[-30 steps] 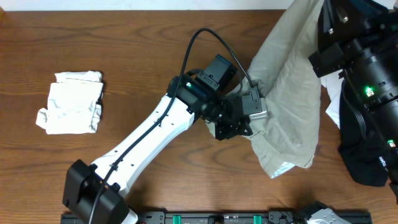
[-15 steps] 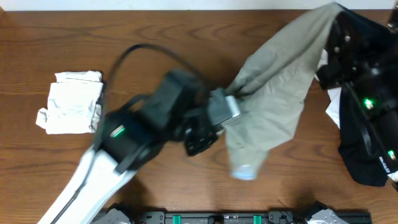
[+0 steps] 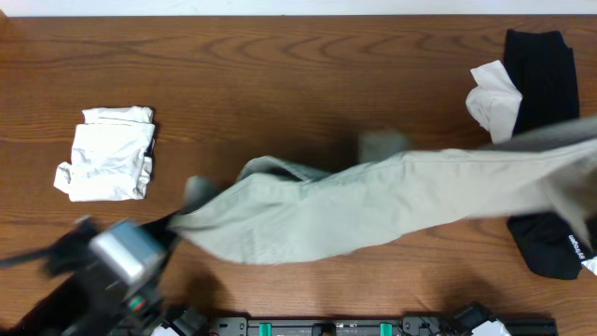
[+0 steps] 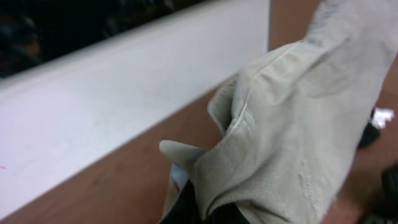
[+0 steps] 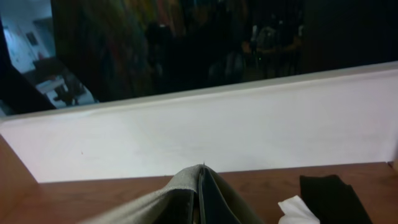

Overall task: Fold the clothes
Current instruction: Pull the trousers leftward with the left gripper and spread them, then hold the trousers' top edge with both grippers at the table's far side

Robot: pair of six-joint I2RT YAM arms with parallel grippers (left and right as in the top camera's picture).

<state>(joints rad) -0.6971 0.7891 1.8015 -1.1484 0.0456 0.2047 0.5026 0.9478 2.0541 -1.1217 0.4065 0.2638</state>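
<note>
One garment in play. Overhead: khaki shorts (image 3: 373,210), bunched at right one second ago, now pulled taut across counter (image 3: 280,75), lower left to right edge; looks ready for laying flat. Left wrist: left gripper (image 4: 202,208) clamped on shorts. Right wrist: right gripper (image 5: 202,196) likewise clamped on edge.

The grey-tan shorts (image 4: 292,124) are filling the right side of the frame, hanging in soft folds. At the bottom middle they are bunching over the dark left gripper (image 4: 198,208), which is pinching them. A white wall (image 4: 124,93) is running across the upper left, above the brown table (image 4: 106,186).
</note>
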